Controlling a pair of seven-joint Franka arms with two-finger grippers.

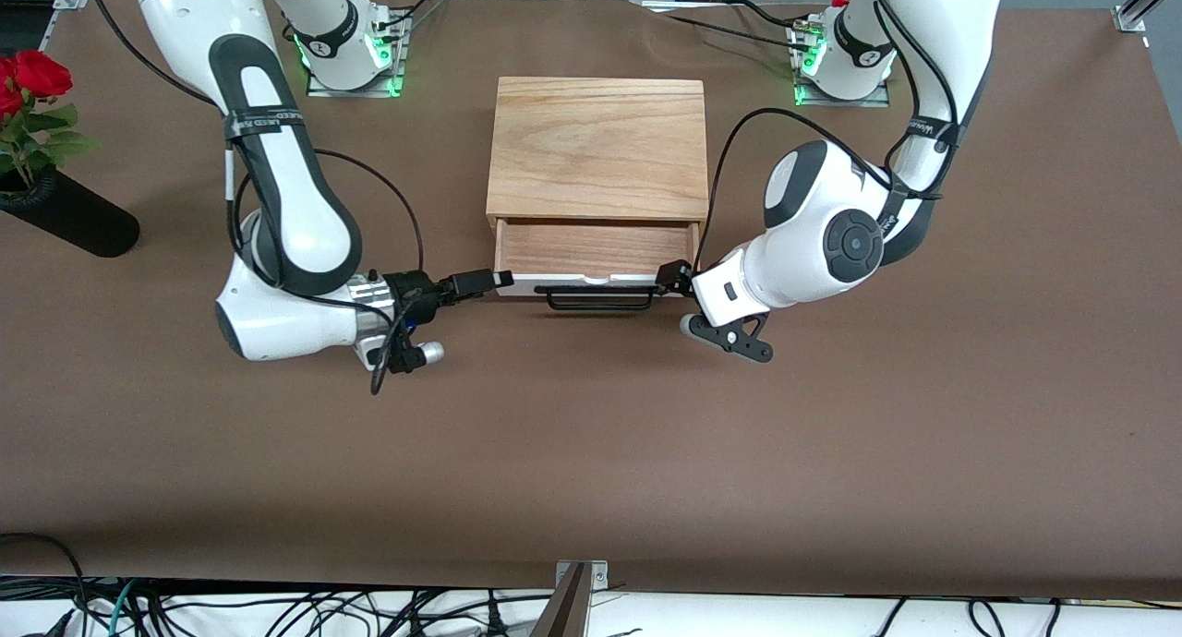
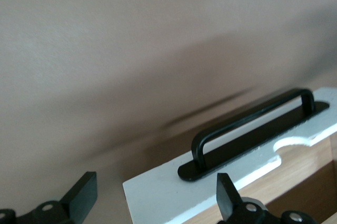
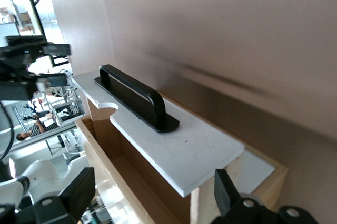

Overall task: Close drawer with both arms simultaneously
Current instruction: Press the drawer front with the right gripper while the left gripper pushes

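- Nearest the front camera: black handle (image 1: pixel 598 296), long axis running from one arm's end of the table to the other, mounted on the white front panel (image 1: pixel 591 282).
- One drawer (image 1: pixel 596 249), partly open, projecting from one wooden box (image 1: pixel 598 148).
- Right gripper (image 1: pixel 499 278) at one panel corner, left gripper (image 1: pixel 672 277) at the other; both have jaws apart, straddling the panel.
- Closing direction: away from the camera, into the box.
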